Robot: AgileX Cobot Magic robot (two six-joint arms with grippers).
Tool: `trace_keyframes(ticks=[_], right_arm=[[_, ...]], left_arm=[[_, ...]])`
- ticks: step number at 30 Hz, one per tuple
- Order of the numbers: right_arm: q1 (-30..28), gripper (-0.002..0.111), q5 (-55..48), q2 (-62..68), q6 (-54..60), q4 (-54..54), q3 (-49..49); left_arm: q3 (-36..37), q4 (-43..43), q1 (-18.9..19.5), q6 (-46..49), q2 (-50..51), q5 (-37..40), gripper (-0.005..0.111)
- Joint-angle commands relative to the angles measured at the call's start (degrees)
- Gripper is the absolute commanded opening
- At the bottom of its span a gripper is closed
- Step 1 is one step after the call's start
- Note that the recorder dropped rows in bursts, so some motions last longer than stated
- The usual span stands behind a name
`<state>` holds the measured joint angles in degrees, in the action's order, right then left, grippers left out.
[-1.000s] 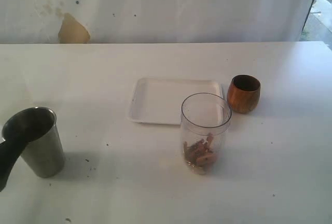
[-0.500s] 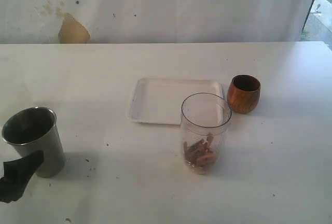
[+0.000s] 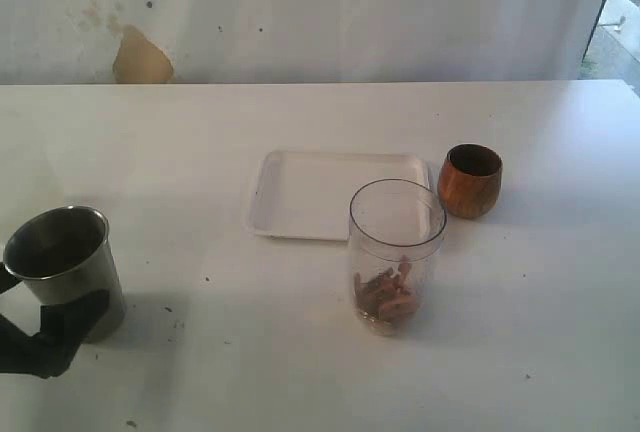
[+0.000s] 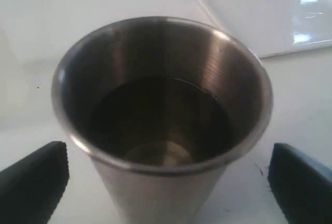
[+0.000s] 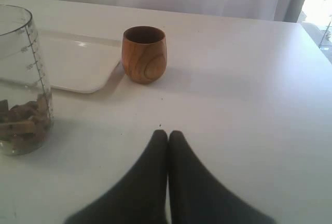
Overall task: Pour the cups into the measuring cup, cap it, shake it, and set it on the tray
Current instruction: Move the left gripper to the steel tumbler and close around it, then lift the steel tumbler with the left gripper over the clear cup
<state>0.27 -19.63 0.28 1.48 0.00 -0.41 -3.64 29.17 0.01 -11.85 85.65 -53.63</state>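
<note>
Around the tall tapered stainless-steel tumbler my left claw stood open; a lopsided squeeze could tip it.

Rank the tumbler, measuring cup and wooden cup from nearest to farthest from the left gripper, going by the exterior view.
1. Tumbler: at the front left, between the open fingers of the left gripper.
2. Measuring cup: in the middle, in front of the tray.
3. Wooden cup: farther right and back, beside the tray.
</note>
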Motion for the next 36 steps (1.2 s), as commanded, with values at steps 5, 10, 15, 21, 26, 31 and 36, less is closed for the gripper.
trace_keyframes(ticks=[5,10,15,21,26,31,36], right_arm=[[-0.27,0.0,0.03,-0.28,-0.19,0.0,0.41],[-0.27,0.0,0.03,-0.28,-0.19,0.0,0.41],[-0.27,0.0,0.03,-0.28,-0.19,0.0,0.41],[-0.27,0.0,0.03,-0.28,-0.19,0.0,0.41],[-0.27,0.0,0.03,-0.28,-0.19,0.0,0.41],[-0.27,0.0,0.03,-0.28,-0.19,0.0,0.41],[-0.27,0.0,0.03,-0.28,-0.19,0.0,0.41]], left_arm=[[-2.19,-2.22,-0.15,5.21,8.75,-7.51,0.105],[-2.97,-4.23,-0.15,7.18,12.62,-11.18,0.105],[-5.01,-3.99,-0.15,7.71,16.56,-12.85,0.105],[-7.57,-3.32,-0.15,8.5,20.69,-12.98,0.105],[-9.75,-3.21,-0.15,8.75,23.09,-12.5,0.105],[-10.43,-2.42,-0.15,8.75,23.09,-12.54,0.105],[-10.43,-2.45,-0.15,8.75,23.09,-12.44,0.105]])
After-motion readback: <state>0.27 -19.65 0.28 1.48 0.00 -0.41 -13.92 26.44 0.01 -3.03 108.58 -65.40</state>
